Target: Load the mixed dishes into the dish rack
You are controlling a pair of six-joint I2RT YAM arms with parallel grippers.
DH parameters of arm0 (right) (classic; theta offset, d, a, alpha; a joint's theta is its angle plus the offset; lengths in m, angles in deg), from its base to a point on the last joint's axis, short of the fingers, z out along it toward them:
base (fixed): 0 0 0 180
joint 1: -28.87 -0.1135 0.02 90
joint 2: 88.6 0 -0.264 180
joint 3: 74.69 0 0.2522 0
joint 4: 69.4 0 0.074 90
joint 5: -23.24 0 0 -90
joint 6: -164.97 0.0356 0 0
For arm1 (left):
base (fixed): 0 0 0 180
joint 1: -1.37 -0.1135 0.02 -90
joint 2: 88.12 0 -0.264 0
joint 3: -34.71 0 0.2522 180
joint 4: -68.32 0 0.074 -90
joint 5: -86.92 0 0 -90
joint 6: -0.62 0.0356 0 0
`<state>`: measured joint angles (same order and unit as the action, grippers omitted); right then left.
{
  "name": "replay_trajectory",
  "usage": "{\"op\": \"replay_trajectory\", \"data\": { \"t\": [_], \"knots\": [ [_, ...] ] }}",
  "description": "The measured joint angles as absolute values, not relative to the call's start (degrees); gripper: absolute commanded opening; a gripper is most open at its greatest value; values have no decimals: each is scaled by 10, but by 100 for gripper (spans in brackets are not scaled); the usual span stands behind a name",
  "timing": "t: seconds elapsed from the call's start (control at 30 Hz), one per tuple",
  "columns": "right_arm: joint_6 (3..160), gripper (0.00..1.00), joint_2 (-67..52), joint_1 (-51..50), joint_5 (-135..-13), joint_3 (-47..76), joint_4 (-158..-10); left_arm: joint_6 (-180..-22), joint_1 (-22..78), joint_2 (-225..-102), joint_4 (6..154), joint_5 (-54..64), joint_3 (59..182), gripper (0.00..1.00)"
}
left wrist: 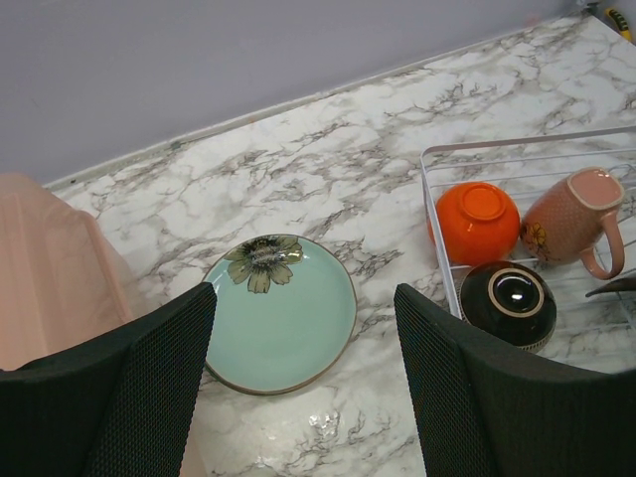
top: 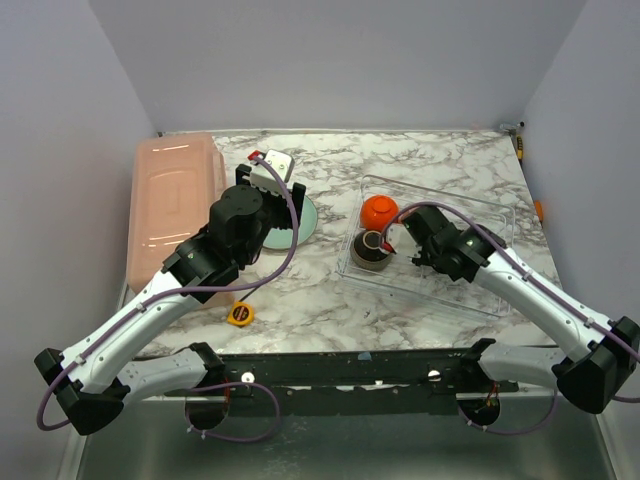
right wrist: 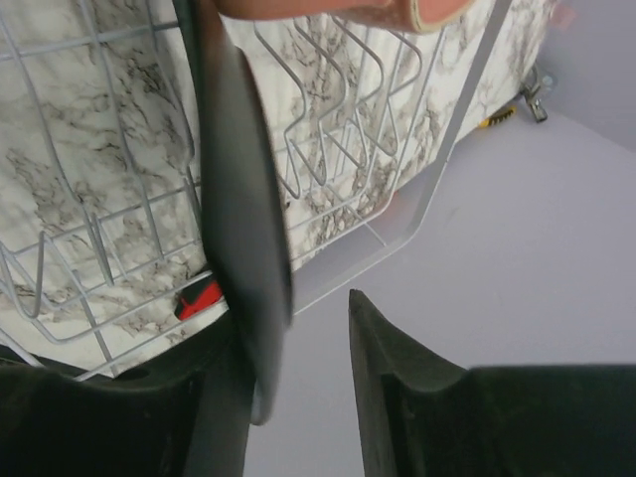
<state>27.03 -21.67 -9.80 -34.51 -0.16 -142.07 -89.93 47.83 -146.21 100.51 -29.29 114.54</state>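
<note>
The teal plate (left wrist: 283, 313) with a flower print lies flat on the marble table, left of the dish rack (top: 480, 215); it also shows in the top view (top: 306, 215). My left gripper (left wrist: 303, 290) is open and empty, hovering above the plate's near edge (top: 283, 222). In the rack's left end (left wrist: 433, 199) stand the orange bowl (left wrist: 475, 221), upside down, the dark brown bowl (left wrist: 509, 301) and the pinkish-tan mug (left wrist: 574, 224), which is tilted. My right gripper (top: 398, 238) is open inside the rack beside the mug (right wrist: 338, 10), its jaws apart (right wrist: 308, 268).
A salmon-pink tub (top: 175, 200) lies along the table's left side, close to my left arm. A yellow tape measure (top: 239, 314) sits near the front edge. The rack's wire grid (right wrist: 109, 248) fills the right side. Walls close the back and sides.
</note>
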Motion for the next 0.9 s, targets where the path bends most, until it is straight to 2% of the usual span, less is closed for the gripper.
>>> {"op": "replay_trajectory", "data": {
  "t": [0.07,0.3,0.6,0.9],
  "knots": [
    [268,54,-217,-98,-335,-3,-1413,-899,478,-1462,1005,-293,1145,73],
    [269,63,-220,-99,-296,-3,-1398,-899,478,-1462,1005,-293,1145,73],
    [264,67,-211,-80,-197,-2,-1318,-899,478,-1462,1004,-293,1145,73],
    [252,71,-194,-64,-174,-2,-1271,-899,478,-1462,1003,-293,1145,73]
  ]
}}
